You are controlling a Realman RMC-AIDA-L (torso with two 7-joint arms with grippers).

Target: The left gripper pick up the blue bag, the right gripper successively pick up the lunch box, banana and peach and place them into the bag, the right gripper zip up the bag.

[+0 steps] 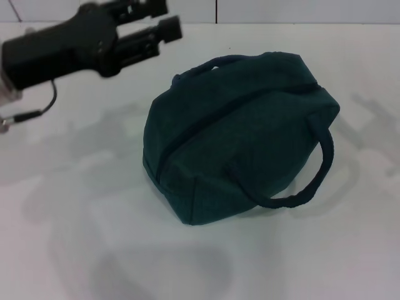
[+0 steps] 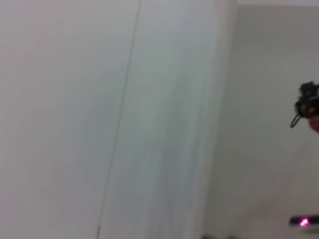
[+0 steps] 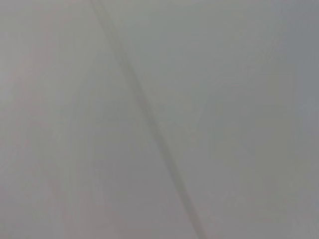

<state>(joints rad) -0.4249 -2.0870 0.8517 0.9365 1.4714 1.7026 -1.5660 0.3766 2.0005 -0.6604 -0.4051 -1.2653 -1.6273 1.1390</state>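
Observation:
The blue bag (image 1: 237,137) lies on the white table (image 1: 75,206) in the middle of the head view. Its dark zipper line (image 1: 206,119) runs along the top and looks closed. One looped handle (image 1: 309,178) hangs off the near right side, and the other handle (image 1: 212,62) lies at the far side. My left gripper (image 1: 169,19) hovers at the top left, up and to the left of the bag and clear of it, open with nothing between its fingers. The right gripper is out of view. The lunch box, banana and peach do not show in any view.
The table's far edge meets a pale wall (image 1: 281,9) just behind the bag. The left wrist view shows only pale wall panels, with a small dark object (image 2: 306,105) at its edge. A blank grey surface crossed by a dark seam (image 3: 149,124) fills the right wrist view.

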